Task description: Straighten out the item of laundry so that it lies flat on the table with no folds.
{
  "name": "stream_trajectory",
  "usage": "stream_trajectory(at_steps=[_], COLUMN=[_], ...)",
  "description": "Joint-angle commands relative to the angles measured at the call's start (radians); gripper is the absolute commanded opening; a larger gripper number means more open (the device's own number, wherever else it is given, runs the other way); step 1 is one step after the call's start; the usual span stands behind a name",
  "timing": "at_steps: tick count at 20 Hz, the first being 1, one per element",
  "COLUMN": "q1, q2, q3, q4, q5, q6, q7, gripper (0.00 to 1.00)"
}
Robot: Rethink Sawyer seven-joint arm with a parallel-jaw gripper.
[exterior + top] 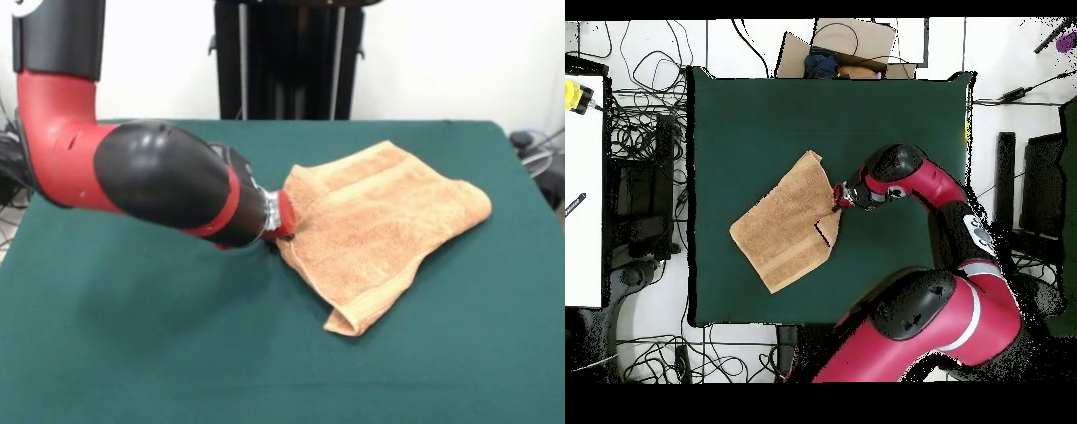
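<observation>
Nearest the front camera lies bare green table (132, 353). Beyond it, the towel's (380, 230) lowest corner (346, 325) is doubled over, showing a rolled hem. The towel lies right of the table's centre in the front view, folded on itself with one layer over another, so its full outline is not visible. The overhead view shows a dark line along a fold in the towel on the arm's side. The gripper (284, 228) meets the towel's left edge in the front view; its tip is at the cloth's edge in the overhead view too, and the jaws are closed. Farther back, the arm's upper link (55, 53) is cut off by the picture's top edge. In the overhead view, cables (645, 120) clutter the floor beside the table.
</observation>
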Motion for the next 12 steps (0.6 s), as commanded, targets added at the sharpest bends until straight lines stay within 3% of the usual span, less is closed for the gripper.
stream_trajectory(at_steps=[1,12], q1=[-0.035,-0.062], q2=[0.111,0.156], q3=[0.029,0.069], q4=[-0.177,-0.213], q5=[-0.159,-0.195], q6=[-0.212,-0.236], q7=[-0.209,-0.265], gripper=[0.0,0.0])
